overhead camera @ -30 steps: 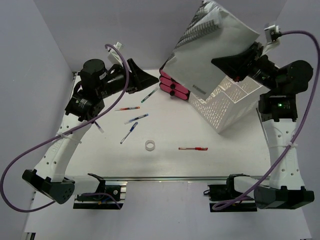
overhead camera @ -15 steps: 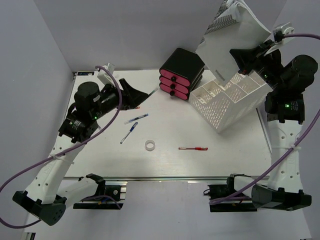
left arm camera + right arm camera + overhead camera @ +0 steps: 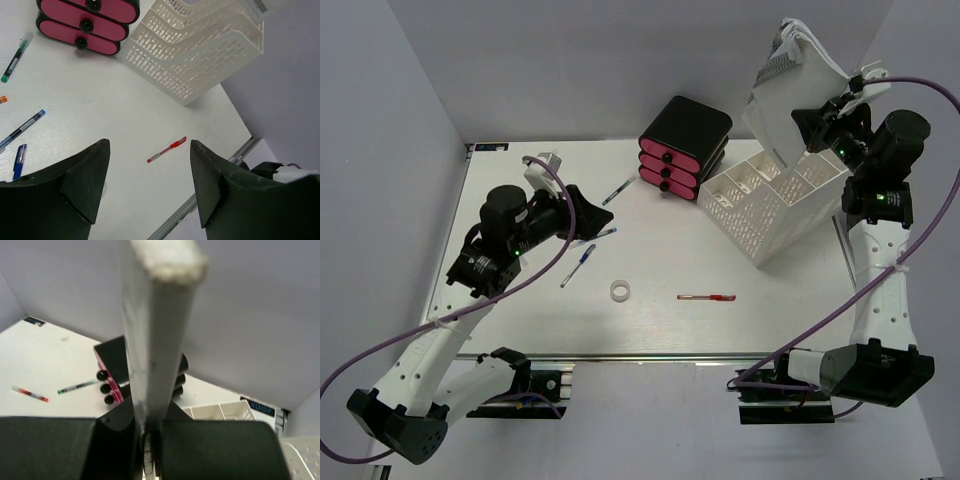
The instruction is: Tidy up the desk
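The desk is a white tabletop with a silver rail along its near edge. My right gripper is shut on a pale paperback book and holds it upright above the white perforated tray. In the right wrist view the book stands edge-on between my fingers. My left gripper is open and empty above the desk's left half, near two blue pens. In the left wrist view my left gripper frames a red pen.
A black-and-pink drawer unit stands at the back beside the tray. A green pen, a tape roll and the red pen lie on the desk. An orange-tipped pen lies at the left.
My right gripper has lowered the book and turned it from flat over the tray to upright. My left arm has swung down and toward the near side, over the pens.
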`<state>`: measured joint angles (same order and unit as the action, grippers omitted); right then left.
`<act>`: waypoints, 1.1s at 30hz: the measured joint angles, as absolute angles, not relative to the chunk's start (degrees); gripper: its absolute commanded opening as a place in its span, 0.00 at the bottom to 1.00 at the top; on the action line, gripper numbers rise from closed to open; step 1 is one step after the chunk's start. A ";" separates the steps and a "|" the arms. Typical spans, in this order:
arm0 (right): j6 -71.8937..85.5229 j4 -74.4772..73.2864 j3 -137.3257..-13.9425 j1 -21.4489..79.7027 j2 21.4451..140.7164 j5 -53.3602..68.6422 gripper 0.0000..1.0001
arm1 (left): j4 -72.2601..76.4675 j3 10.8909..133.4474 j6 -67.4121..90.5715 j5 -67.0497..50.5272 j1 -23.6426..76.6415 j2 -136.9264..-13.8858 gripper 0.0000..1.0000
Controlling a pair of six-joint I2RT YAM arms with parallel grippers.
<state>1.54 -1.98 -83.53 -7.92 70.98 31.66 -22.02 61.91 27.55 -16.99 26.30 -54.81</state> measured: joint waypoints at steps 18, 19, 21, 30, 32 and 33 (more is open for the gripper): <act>-4.58 1.85 -65.23 -9.80 68.93 34.79 0.00 | -16.27 49.36 21.21 -17.39 26.30 -48.53 0.75; -5.28 1.85 -64.88 -9.80 68.51 34.92 0.00 | -16.19 48.80 20.95 -17.39 26.30 -48.07 0.75; -6.70 1.72 -64.23 -9.91 67.66 35.16 0.00 | -16.08 47.83 20.34 -17.50 26.30 -47.44 0.75; -11.40 -0.03 -62.02 -10.11 65.65 35.33 0.00 | -16.29 45.43 19.07 -17.56 26.30 -45.56 0.76; -11.57 -0.10 -61.08 -10.11 65.34 35.35 0.00 | -16.34 45.43 18.94 -17.56 26.30 -45.10 0.75; -11.55 -0.10 -60.73 -10.11 65.30 35.38 0.00 | -16.34 45.43 18.90 -17.56 26.30 -44.86 0.75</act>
